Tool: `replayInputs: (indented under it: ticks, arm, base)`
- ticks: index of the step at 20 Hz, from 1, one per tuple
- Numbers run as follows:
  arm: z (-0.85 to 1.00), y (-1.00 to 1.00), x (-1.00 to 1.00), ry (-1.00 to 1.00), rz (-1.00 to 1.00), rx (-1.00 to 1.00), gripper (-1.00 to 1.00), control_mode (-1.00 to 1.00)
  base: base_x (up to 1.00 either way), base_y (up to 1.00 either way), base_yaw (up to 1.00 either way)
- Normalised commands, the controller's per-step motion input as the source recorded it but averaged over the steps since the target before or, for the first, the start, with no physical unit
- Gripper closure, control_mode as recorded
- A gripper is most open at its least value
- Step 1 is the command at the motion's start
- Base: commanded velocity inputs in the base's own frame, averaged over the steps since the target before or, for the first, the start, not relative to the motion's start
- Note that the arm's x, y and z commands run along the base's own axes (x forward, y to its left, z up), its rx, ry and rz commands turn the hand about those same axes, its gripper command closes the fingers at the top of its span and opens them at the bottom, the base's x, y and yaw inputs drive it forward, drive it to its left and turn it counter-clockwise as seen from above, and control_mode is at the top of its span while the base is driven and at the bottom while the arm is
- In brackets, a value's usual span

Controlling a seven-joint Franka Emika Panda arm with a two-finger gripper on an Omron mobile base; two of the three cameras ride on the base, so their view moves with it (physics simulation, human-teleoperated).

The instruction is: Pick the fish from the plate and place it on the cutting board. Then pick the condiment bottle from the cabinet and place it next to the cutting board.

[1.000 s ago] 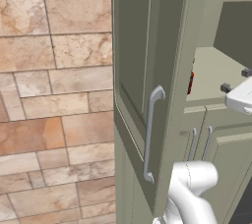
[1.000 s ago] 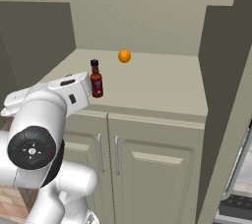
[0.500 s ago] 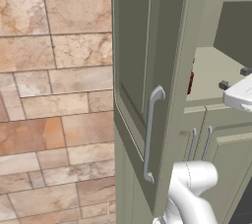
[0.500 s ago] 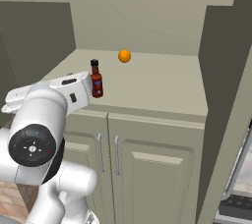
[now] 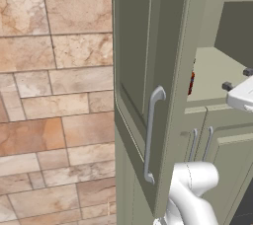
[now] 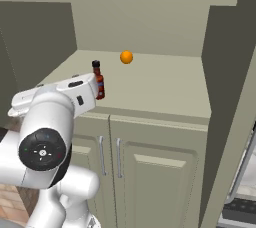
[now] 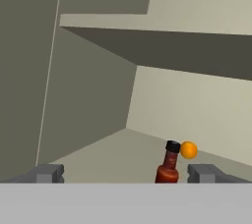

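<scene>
Cabinet point(image 6: 150, 17): pale sage-green, silver bar handle point(image 5: 151, 135). Condiment bottle point(image 6: 98, 80): dark red, black cap. Ball point(image 6: 126, 57): orange. Wall tiles point(image 5: 54, 95): mottled tan and brown stone. Arm point(image 6: 47, 127): white, dark joints.

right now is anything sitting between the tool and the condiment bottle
Nothing visible. The open tool faces the condiment bottle across bare cabinet shelf. The orange ball sits farther back, behind the bottle, not in the path.

We see our gripper point(image 7: 123, 173) now further into the cabinet point(image 6: 150, 87) recess than a second ago, the hand closer to the condiment bottle point(image 6: 98, 80). In the hand view the bottle stands between the spread fingers point(image 7: 49, 173), perhaps nearer the right one. The jaws look barely wider.
</scene>
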Motion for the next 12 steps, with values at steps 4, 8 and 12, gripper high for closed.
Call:
replayInputs:
  ticks: [4,8,12]
  arm:
    - [-0.32,0.11,0.11,-0.12,-0.02,0.02,-1.0,-1.0]
    - [-0.28,0.14,0.1,-0.11,-0.02,0.02,-1.0,-1.0]
    - [-0.24,0.19,0.07,-0.09,-0.03,0.02,-1.0,-1.0]
  base:
    - [0.0,0.0,0.0]
    - [0.0,0.0,0.0]
    - [0.0,0.0,0.0]
